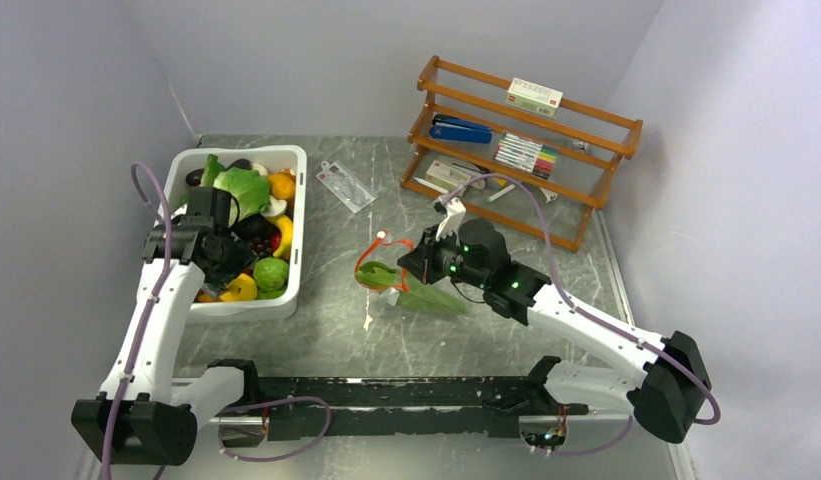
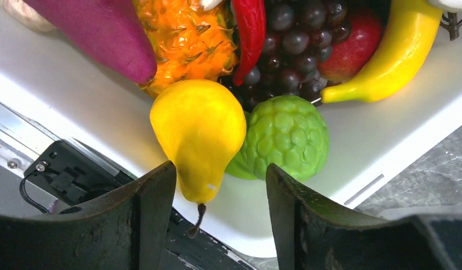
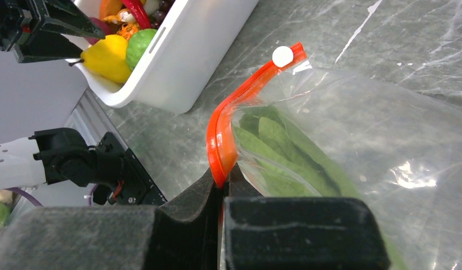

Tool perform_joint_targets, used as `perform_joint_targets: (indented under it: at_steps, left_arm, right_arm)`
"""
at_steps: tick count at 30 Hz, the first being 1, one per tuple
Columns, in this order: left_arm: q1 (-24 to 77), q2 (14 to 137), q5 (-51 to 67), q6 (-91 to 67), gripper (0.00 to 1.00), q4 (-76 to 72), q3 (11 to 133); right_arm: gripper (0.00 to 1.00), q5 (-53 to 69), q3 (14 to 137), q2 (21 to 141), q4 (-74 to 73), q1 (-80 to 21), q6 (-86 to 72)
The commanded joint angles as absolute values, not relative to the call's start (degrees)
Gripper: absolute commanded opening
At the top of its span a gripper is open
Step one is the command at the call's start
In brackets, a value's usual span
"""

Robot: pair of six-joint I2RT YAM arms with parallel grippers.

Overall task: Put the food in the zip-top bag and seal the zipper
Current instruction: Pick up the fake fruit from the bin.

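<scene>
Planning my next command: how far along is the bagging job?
Done: green leaves lie inside the zip-top bag. In hand: the right claw pinches the red-orange zipper at the bag's mouth; the left claw stands open around the yellow pear in the white bin. Left: bag the pear, perhaps the green bumpy fruit too, then seal.
</scene>
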State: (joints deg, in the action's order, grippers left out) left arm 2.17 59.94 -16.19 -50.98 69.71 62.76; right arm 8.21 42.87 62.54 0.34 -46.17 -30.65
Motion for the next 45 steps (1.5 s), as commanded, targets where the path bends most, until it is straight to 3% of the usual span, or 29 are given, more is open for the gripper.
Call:
perform_joint_targets:
  at_steps: [1,11,19,21,33,41,45]
  left_arm:
    - [1.80,60.93,-14.36,-50.17,0.58,67.65,61.19]
    - [1.79,61.73,-14.09,-51.47,0.55,67.74,57.13]
    - [1.82,61.08,-19.04,-51.35,0.13,70.09,58.11]
    - [1.79,60.44,-20.47,-51.02,0.07,70.96,59.24]
    - [1.84,56.01,-20.79,-49.68,0.07,74.67,67.60]
    - [1.77,48.77,-10.91,-38.86,0.07,64.67,70.45]
    - [1.80,43.44,2.30,-31.40,0.07,55.08,68.86]
  right_arm:
    - [0.00,8.77,44.21,62.40,2.60,-45.96,-30.85]
    - [0.00,7.58,43.27,61.50,2.39,-45.93,-30.81]
    - [0.00,6.62,42.97,61.12,2.19,-45.94,-30.42]
    - [0.00,6.62,42.97,61.35,2.20,-45.92,-30.35]
    - [0.00,7.94,44.63,62.11,0.31,-45.96,-29.74]
    - [0.00,5.84,44.51,60.94,-1.10,-45.94,-30.69]
    - [0.00,6.70,44.49,61.28,-0.27,-45.81,-31.84]
